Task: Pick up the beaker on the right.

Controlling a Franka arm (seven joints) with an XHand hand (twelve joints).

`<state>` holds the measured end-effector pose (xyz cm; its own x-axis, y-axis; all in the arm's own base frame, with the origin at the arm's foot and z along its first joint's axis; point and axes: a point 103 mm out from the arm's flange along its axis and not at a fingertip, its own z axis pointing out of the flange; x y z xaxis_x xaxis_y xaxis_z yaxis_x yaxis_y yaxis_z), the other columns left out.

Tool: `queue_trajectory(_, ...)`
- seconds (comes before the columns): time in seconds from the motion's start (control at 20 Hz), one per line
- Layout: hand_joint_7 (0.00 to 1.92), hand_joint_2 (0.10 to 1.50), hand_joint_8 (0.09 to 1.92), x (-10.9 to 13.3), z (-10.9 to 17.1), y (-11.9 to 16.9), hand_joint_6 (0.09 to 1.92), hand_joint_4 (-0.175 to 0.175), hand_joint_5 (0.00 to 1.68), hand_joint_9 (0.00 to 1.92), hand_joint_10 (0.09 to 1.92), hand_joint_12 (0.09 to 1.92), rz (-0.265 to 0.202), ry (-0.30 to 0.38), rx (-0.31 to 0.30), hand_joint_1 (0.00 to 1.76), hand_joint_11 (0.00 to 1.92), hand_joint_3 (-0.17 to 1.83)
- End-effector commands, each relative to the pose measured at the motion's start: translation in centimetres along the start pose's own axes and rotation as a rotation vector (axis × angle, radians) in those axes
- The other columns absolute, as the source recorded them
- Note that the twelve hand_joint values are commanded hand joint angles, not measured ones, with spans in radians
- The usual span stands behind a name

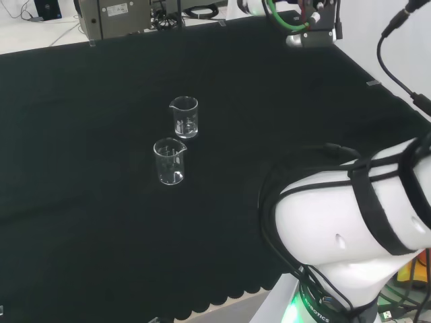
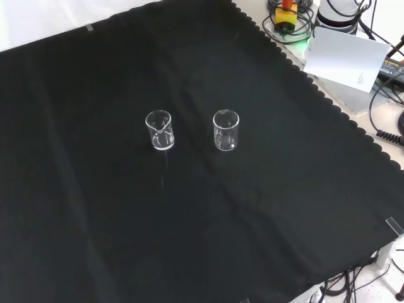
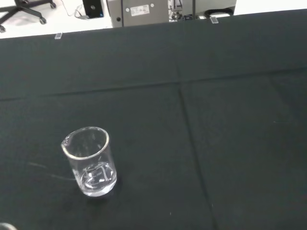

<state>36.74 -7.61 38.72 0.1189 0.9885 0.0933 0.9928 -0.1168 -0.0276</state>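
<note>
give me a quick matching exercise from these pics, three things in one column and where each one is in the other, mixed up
Things:
1. beaker on the right in the front view
2. beaker on the left in the front view
3. black cloth

Places:
A. covers the bench under both beakers
B. farther off in the head view
C. nearer in the head view

Pairs: 1-C, 2-B, 3-A
</note>
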Motion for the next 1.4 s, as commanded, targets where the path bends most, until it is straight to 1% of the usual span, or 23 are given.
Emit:
queue_trajectory(0.05,0.14,1.01,0.58,-3.6,6.5,4.9,0.09,-0.021,0.35,0.34,0.68,1.38,-0.091,0.078,-0.018,0.56,0.10,0.34)
queue_trajectory(0.15,0.14,0.92,0.60,-3.6,8.3,6.1,0.09,-0.022,0.36,0.35,0.67,1.38,-0.113,0.097,-0.014,0.62,0.11,0.44)
queue_trajectory(0.25,0.14,0.87,0.61,-3.7,9.9,7.2,0.09,-0.022,0.37,0.35,0.67,1.38,-0.131,0.119,-0.010,0.65,0.12,0.51)
queue_trajectory(0.4,0.15,0.84,0.61,-3.6,12.3,8.5,0.09,-0.022,0.37,0.36,0.67,1.39,-0.147,0.149,0.001,0.66,0.12,0.54)
queue_trajectory(0.5,0.15,0.81,0.62,-3.4,13.7,9.4,0.09,-0.022,0.37,0.36,0.67,1.39,-0.156,0.166,0.034,0.67,0.12,0.55)
queue_trajectory(0.55,0.15,0.80,0.62,-3.3,14.4,9.7,0.09,-0.022,0.37,0.36,0.67,1.39,-0.161,0.172,0.041,0.67,0.12,0.56)
queue_trajectory(0.65,0.15,0.74,0.62,-3.0,15.6,10.3,0.09,-0.022,0.36,0.36,0.67,1.38,-0.171,0.190,0.044,0.75,0.12,0.59)
queue_trajectory(0.75,0.17,0.71,0.63,-2.7,16.7,10.9,0.09,-0.023,0.38,0.37,0.67,1.39,-0.182,0.205,0.046,0.79,0.13,0.60)
queue_trajectory(0.9,0.18,0.68,0.63,-2.2,18.0,11.6,0.09,-0.023,0.39,0.38,0.67,1.38,-0.200,0.235,0.048,0.81,0.14,0.64)
queue_trajectory(1.05,0.21,0.66,0.64,-1.8,19.3,12.2,0.09,-0.026,0.40,0.40,0.67,1.39,-0.220,0.249,0.035,0.81,0.16,0.65)
queue_trajectory(1.15,0.26,0.65,0.66,-1.7,20.0,12.6,0.09,-0.031,0.42,0.45,0.67,1.38,-0.226,0.265,0.038,0.82,0.18,0.66)
queue_trajectory(1.4,0.30,0.62,0.68,-1.2,21.8,13.5,0.09,-0.037,0.43,0.50,0.65,1.36,-0.273,0.299,0.064,0.83,0.23,0.68)
